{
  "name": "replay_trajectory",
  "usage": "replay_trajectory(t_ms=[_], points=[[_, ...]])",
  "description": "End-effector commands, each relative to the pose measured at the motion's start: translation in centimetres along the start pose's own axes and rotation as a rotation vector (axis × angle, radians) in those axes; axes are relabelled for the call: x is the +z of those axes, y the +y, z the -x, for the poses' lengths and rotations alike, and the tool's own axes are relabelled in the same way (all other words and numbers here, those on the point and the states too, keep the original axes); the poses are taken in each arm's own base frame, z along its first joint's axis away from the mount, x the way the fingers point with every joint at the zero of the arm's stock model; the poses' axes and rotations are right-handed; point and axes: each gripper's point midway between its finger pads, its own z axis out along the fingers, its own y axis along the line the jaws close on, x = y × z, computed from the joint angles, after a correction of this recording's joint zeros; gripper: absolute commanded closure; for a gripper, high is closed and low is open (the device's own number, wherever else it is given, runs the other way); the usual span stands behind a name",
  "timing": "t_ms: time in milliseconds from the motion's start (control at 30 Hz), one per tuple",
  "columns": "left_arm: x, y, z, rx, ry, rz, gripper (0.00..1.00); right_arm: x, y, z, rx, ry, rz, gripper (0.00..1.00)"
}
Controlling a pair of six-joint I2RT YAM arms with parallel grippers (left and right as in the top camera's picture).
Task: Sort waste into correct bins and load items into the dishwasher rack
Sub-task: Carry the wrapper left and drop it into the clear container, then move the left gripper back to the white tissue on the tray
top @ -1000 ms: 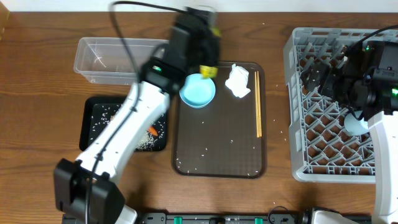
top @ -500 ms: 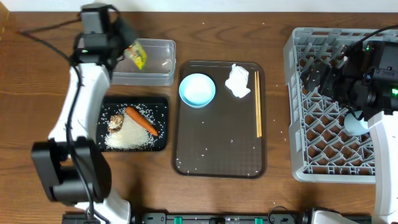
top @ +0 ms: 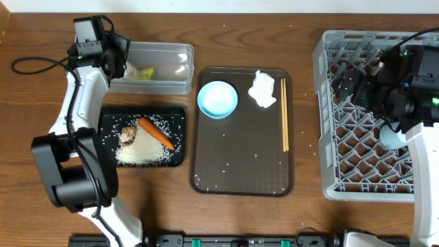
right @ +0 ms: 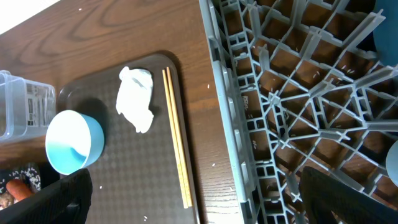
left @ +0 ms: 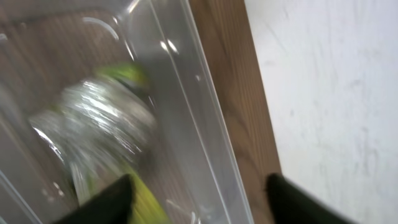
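The left hand (left: 199, 202) hangs over the left end of the clear tub (top: 171, 51), at the far side of the desk (top: 309, 41). Its two fingers stand apart and grip nothing. The yellow-green wrapper (left: 102, 121) lies under it, on the floor of the tub.

Just in front of the tub, the black tray (top: 177, 113) holds white rice (top: 143, 151), a brown lump (top: 127, 134) and a carrot (top: 156, 133). On the brown tray (top: 240, 158) in the middle are a light-blue cup (top: 217, 99), crumpled white paper (top: 262, 90) and a pair of chopsticks (top: 285, 113) near its right edge.

The right hand (right: 202, 199) is above the grey rack (top: 357, 158), wide open and empty.
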Motion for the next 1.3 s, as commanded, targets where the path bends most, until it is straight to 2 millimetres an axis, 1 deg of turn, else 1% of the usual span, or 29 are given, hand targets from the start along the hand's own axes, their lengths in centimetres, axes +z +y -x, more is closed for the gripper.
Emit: replay_trajectory(t_ms=[0, 67, 100, 200, 267, 333, 367, 433, 467, 533, 567, 633, 667, 767, 833, 900, 1000, 1100, 1167, 1267], points=[[-0.4, -1.0, -0.9, -0.030, 0.057, -0.047, 0.14, -0.2, 0.2, 0.4, 0.002, -0.014, -0.002, 0.01], [-0.6, -1.5, -1.5, -0.028, 0.092, -0.069, 0.04, -0.2, 0.2, 0.4, 0.002, -0.014, -0.002, 0.01], [-0.9, -2.0, -1.8, -0.025, 0.113, -0.089, 0.02, -0.2, 0.2, 0.4, 0.002, -0.013, -0.002, 0.01], [-2.5, -4.5, -3.3, 0.049, 0.195, -0.201, 0.01, -0.2, 0.2, 0.4, 0.002, -0.014, -0.002, 0.01], [-4.3, -6.6, -5.0, 0.135, 0.257, -0.291, 0.00, -0.2, 0.2, 0.4, 0.002, -0.013, -0.002, 0.01], [-6.2, -8.2, -6.9, 0.232, 0.301, -0.360, 0.01, -0.2, 0.2, 0.4, 0.002, -0.014, -0.002, 0.01], [-7.4, -9.0, -8.3, 0.299, 0.330, -0.401, 0.02, -0.2, 0.2, 0.4, 0.002, -0.014, -0.002, 0.01], [-9.6, -9.7, -11.7, 0.434, 0.385, -0.438, 0.02, -0.2, 0.2, 0.4, 0.002, -0.014, -0.002, 0.01], [-10.6, -9.8, -13.7, 0.517, 0.409, -0.449, 0.02, -0.2, 0.2, 0.4, 0.002, -0.014, -0.002, 0.01], [-12.0, -9.8, -17.8, 0.681, 0.449, -0.470, 0.02, -0.2, 0.2, 0.4, 0.002, -0.014, -0.002, 0.01], [-12.5, -9.5, -20.2, 0.779, 0.467, -0.472, 0.02, -0.2, 0.2, 0.4, 0.002, -0.014, -0.002, 0.01], [-12.6, -8.4, -23.7, 0.906, 0.475, -0.434, 0.02, -0.2, 0.2, 0.4, 0.002, -0.014, -0.002, 0.01], [-12.2, -7.5, -25.4, 0.965, 0.463, -0.384, 0.02, -0.2, 0.2, 0.4, 0.002, -0.013, -0.002, 0.01], [-11.2, -5.5, -29.4, 1.141, 0.422, -0.286, 0.02, -0.2, 0.2, 0.4, 0.002, -0.014, -0.002, 0.01], [-10.8, -4.4, -32.5, 1.285, 0.420, -0.274, 0.02, -0.2, 0.2, 0.4, 0.002, -0.014, -0.002, 0.01], [-10.4, -3.3, -34.4, 1.374, 0.416, -0.253, 0.02, -0.2, 0.2, 0.4, 0.001, -0.013, -0.002, 0.01], [-9.4, -2.0, -36.3, 1.441, 0.432, -0.227, 0.02, -0.2, 0.2, 0.4, 0.002, -0.014, -0.002, 0.01], [-8.1, -0.9, -36.9, 1.491, 0.454, -0.205, 0.02, -0.2, 0.2, 0.4, 0.002, -0.014, -0.002, 0.01], [-7.4, -0.4, -37.2, 1.563, 0.463, -0.208, 0.02, -0.2, 0.2, 0.4, 0.002, -0.014, -0.002, 0.01], [-6.7, -0.4, -37.8, 1.672, 0.453, -0.247, 0.02, -0.2, 0.2, 0.4, 0.002, -0.013, -0.002, 0.01]])
